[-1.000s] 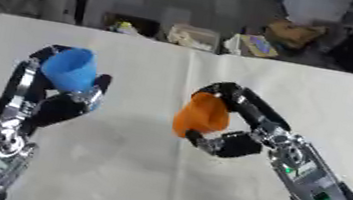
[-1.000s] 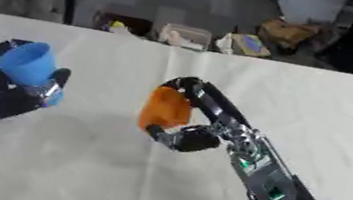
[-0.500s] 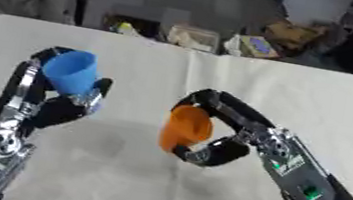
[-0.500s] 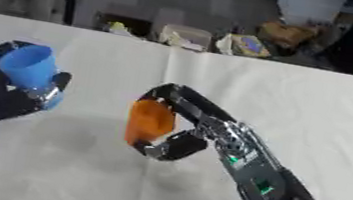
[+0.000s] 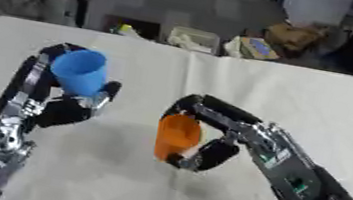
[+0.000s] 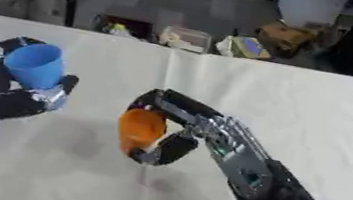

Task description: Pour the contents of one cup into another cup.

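White-clothed counter (image 5: 320, 109), cluttered floor behind. Left robot hand (image 5: 51, 102) curled round blue cup (image 5: 80, 70), upright, held above counter. Right robot hand (image 5: 210, 132) curled round orange cup (image 5: 177, 136), mouth facing up, well apart from blue. Best to bring rims close before tipping further. Contents of either cup not visible.

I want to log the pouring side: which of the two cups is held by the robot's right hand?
The orange cup, clasped by the right hand near the middle; the blue cup sits in the left hand.
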